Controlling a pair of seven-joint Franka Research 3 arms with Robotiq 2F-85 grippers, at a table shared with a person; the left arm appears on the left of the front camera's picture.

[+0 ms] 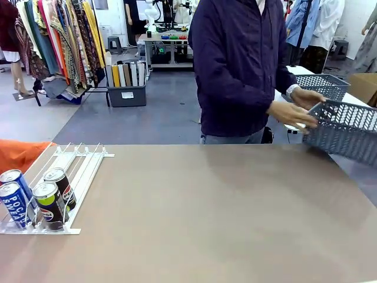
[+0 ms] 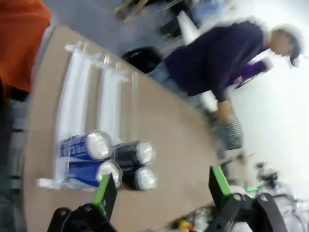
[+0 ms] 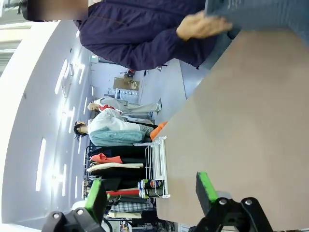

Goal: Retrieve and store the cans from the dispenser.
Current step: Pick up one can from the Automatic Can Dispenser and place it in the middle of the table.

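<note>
The dispenser (image 1: 79, 168) is a white rail rack at the table's left side. At its near end stand two blue cans (image 1: 15, 203) and two black cans (image 1: 52, 205), side by side against the stoppers. From the left wrist view the dispenser (image 2: 72, 96) lies below, with blue cans (image 2: 84, 146) and black cans (image 2: 135, 152) just beyond my left gripper (image 2: 162, 188). That gripper hovers open and holds nothing. My right gripper (image 3: 150, 192) is also open and empty, high over the table, with the dispenser (image 3: 157, 164) and cans (image 3: 149, 184) far off.
A person stands at the far side, and their hands (image 1: 291, 112) hold a dark grey lattice basket (image 1: 347, 130) over the table's right far corner. A second basket (image 1: 323, 85) sits behind. An orange cloth (image 1: 20, 154) lies left of the dispenser.
</note>
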